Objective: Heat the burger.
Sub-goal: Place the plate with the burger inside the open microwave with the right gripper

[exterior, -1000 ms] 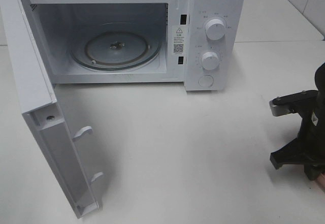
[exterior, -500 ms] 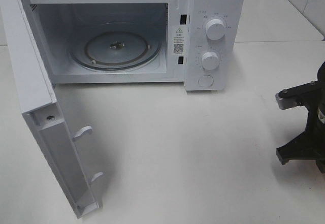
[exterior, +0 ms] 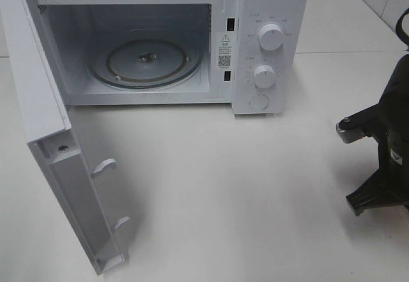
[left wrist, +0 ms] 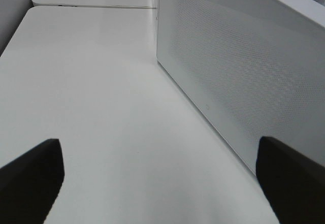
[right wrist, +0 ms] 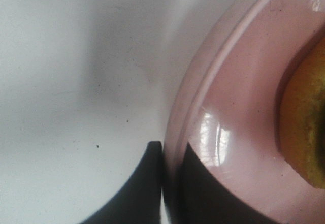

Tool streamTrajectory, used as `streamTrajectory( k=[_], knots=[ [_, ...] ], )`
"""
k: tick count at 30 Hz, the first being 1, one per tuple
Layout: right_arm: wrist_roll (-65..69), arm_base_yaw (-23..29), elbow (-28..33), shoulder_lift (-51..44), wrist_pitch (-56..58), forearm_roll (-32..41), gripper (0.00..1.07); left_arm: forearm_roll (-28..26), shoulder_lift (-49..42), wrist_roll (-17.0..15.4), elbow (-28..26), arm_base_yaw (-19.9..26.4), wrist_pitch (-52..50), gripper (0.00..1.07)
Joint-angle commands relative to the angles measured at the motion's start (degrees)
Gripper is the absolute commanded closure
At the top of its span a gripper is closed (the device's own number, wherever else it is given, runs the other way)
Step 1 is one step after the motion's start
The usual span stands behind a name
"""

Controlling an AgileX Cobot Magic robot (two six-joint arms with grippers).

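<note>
The right hand [right wrist: 170,158], the nearer one, is clenched on the rim of the pink plate [right wrist: 228,107], with the burger [right wrist: 307,122] resting just beyond the grip, well right of the open microwave [exterior: 268,7] on the bench [exterior: 243,186]; the left hand [left wrist: 162,178] hangs released.

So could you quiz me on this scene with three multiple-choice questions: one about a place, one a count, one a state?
1. The burger lies: A on a tray; B on the pink plate; C in a bowl.
2. Knobs on the microwave: A two; B three; C five.
3. The microwave's door is: A shut; B missing; C open.
Answers: B, its bun edge shows over the plate; A, two white dials sit one above the other; C, it stands swung wide, inside visible.
</note>
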Motion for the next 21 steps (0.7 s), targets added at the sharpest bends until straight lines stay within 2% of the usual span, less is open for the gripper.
streamTrajectory(
  k=[1,7,14,17,19,21],
  knots=[
    [0.57,1.32,0.29,-0.86,4.07,-2.92,1.07,-0.06,0.06,0.00,0.29,0.06,-0.17,0.09],
    [0.57,4.35,1.15,-2.46,5.21,-3.38,1.07,-0.06,0.06,0.00,0.29,0.06,-0.17,0.09],
    [1.60,10.60,4.53,-7.16,7.68,-3.27,1.07,-0.06,0.06,0.00,0.29,0.06,-0.17,0.09],
    [1.72,11.17,4.81,-7.73,7.79,-3.27,1.07,-0.06,0.06,0.00,0.29,0.06,-0.17,0.09],
    [1.89,14.21,5.44,-9.68,9.63,-3.27,1.07,-0.06,0.06,0.00,0.29,0.06,-0.17,0.09],
    [1.89,14.90,5.44,-10.08,10.31,-3.27,1.07,-0.06,0.06,0.00,0.29,0.06,-0.17,0.09]
  ],
)
